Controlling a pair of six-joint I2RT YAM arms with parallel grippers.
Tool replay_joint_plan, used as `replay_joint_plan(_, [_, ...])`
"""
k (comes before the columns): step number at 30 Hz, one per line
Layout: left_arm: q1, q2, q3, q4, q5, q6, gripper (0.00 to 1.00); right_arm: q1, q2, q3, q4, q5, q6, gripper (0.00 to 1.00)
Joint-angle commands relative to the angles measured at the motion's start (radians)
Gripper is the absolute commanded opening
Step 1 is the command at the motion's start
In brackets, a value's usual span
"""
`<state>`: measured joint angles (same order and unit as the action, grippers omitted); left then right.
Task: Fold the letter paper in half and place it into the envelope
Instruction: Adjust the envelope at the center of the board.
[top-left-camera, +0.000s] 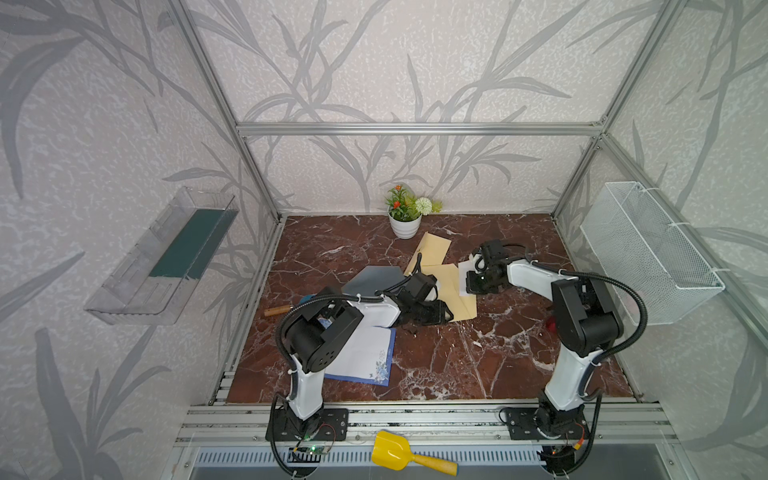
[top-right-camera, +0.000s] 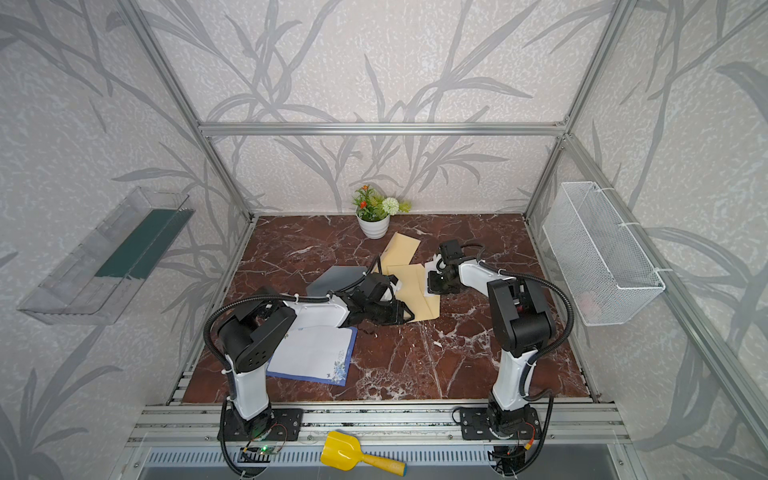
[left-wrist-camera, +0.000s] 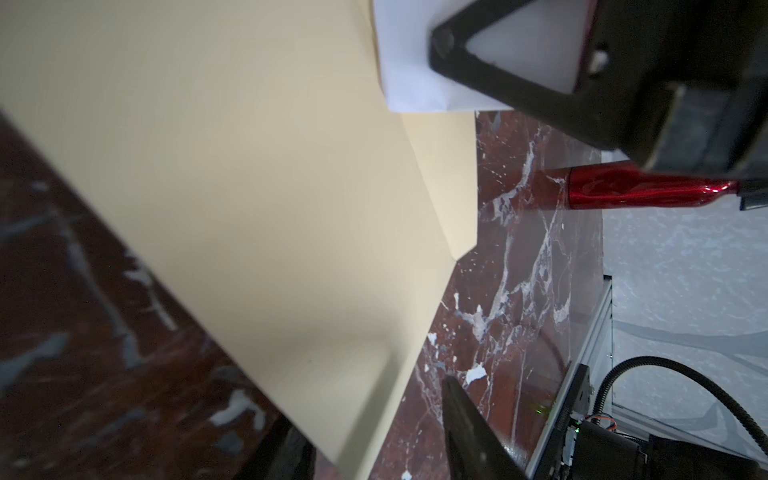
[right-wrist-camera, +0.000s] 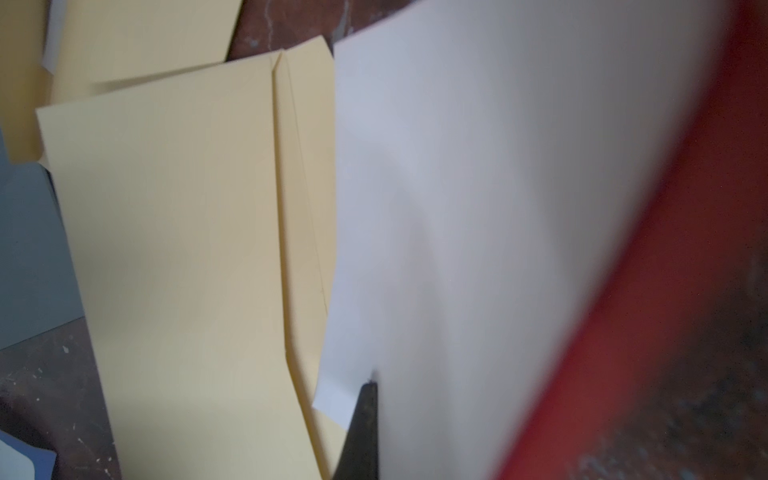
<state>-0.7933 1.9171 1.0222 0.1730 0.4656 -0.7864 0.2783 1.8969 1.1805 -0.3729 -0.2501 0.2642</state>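
Yellow scoop (top-left-camera: 392, 451) at front edge; right tool (top-left-camera: 469, 286) clamps letter paper (right-wrist-camera: 478, 208) over envelope (top-left-camera: 451, 291) flap, left tool (top-left-camera: 442, 311) half-wide astride its corner.

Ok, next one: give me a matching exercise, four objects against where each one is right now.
1 potted plant
2 yellow scoop
3 wire basket
4 white paper

A held in the right gripper
B on the front ledge, off the table
C at the table's back edge
D hung on the side frame

Pairs: 1-C, 2-B, 3-D, 4-A
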Motion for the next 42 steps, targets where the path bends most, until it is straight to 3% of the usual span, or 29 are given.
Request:
replay_joint_plan(1, [-0.023,0.016,-0.004,0.058,-0.007,-0.059,0.48,0.035,0.030,0.038,-0.041,-0.005,-0.028,0.00])
replay_joint_plan(8, [-0.041,-0.050,-0.018,0.018,-0.033,-0.054,0.57,0.096,0.060,0.098,-0.077,-0.042,-0.142,0.00])
replay_joint_plan(16, [-0.030,-0.268,-0.015,-0.235,-0.183,0.087,0.68,0.124,-0.026,0.144,-0.085,0.010,-0.127,0.00])
replay_joint_plan(20, [0.028,-0.338,-0.003,-0.317,-0.219,0.154,0.71,0.124,-0.102,0.160,-0.078,0.021,-0.094,0.00])
replay_joint_plan(26, [0.125,-0.355,-0.021,-0.329,-0.170,0.185,0.71,0.124,-0.248,0.088,-0.089,0.047,-0.027,0.00])
replay_joint_plan(35, [0.245,-0.205,0.116,-0.347,-0.169,0.297,0.71,0.220,-0.452,-0.265,0.048,0.012,0.234,0.00])
replay_joint_plan(42, [0.255,-0.021,0.295,-0.412,-0.183,0.388,0.70,0.282,-0.415,-0.395,0.158,0.006,0.364,0.00])
